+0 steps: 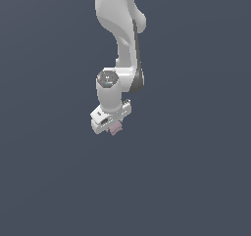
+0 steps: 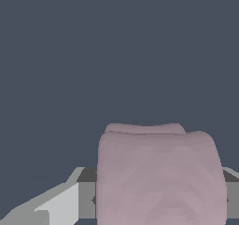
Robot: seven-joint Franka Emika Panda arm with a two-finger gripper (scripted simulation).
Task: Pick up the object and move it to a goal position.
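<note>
The object is a small pale pink blocky lump (image 1: 115, 129). In the exterior view it sits right under the white gripper (image 1: 113, 128), between the fingers, against a flat dark blue-grey surface. In the wrist view the pink lump (image 2: 161, 177) looms large and close, with a grey-white finger (image 2: 60, 205) on one side and a sliver of the other finger (image 2: 231, 191) on the other side. The fingers stand tight against the lump's sides, so the gripper is shut on it. The white-grey arm (image 1: 122, 34) comes down from the top of the exterior view.
Plain dark blue-grey ground (image 1: 196, 171) fills both views. No other objects, edges or markers show.
</note>
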